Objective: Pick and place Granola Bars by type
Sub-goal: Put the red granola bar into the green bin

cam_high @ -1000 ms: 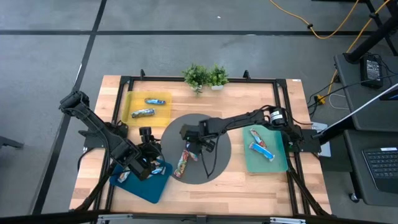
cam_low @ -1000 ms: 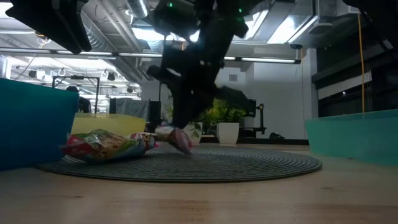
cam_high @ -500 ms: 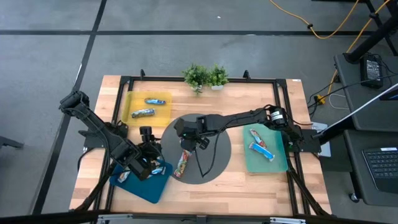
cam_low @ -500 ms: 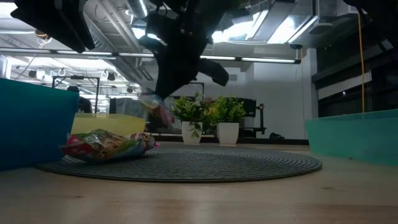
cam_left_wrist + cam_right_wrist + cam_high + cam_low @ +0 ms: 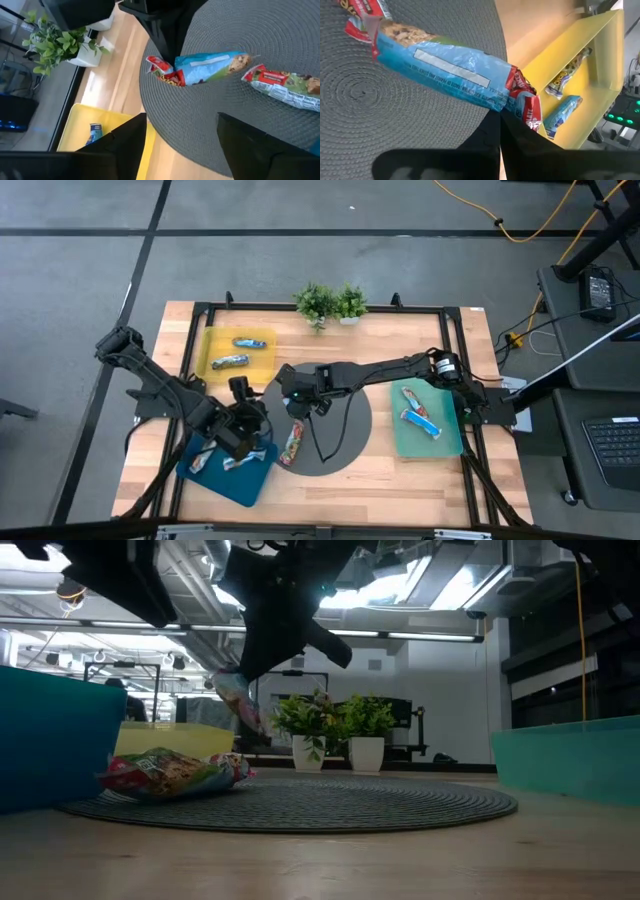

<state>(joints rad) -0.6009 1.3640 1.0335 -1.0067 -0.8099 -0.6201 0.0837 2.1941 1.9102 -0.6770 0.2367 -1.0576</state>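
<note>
Counter (image 5: 330,480) of pale wood, black frame rails around its edge. Round grey woven mat (image 5: 345,442) at centre. Yellow tray (image 5: 212,345) to the far left, teal tray (image 5: 405,442) at right, blue tray (image 5: 240,485) at near left. Two potted plants (image 5: 330,302) at the far edge.

Right gripper (image 5: 297,402) reaches across from the right side to the mat's left part, fingers (image 5: 492,132) pressed together on the crimped end of a blue-and-red granola bar (image 5: 452,72). Bar hangs clear of the mat; low view shows it dangling tilted (image 5: 237,700) under the dark arm, in front of the plants.

Second multicoloured bar (image 5: 292,444) lies flat on the mat's left part, just below the lifted one; in the low view it rests at the mat's left rim (image 5: 175,772).

Left gripper (image 5: 243,442) sits above the blue tray's near-mat corner, fingers (image 5: 252,142) standing apart with nothing between them. Two wrapped bars (image 5: 228,462) lie in the blue tray beside it.

Yellow tray holds two bars (image 5: 240,351), one bluish, one silver-grey. Teal tray holds two bars (image 5: 418,408) with blue and red wrappers.

Left arm's links cross the counter's left edge and overhang part of the blue tray. Right arm's forearm spans the mat's far half, and a black cable (image 5: 328,448) loops from it down over the mat.
</note>
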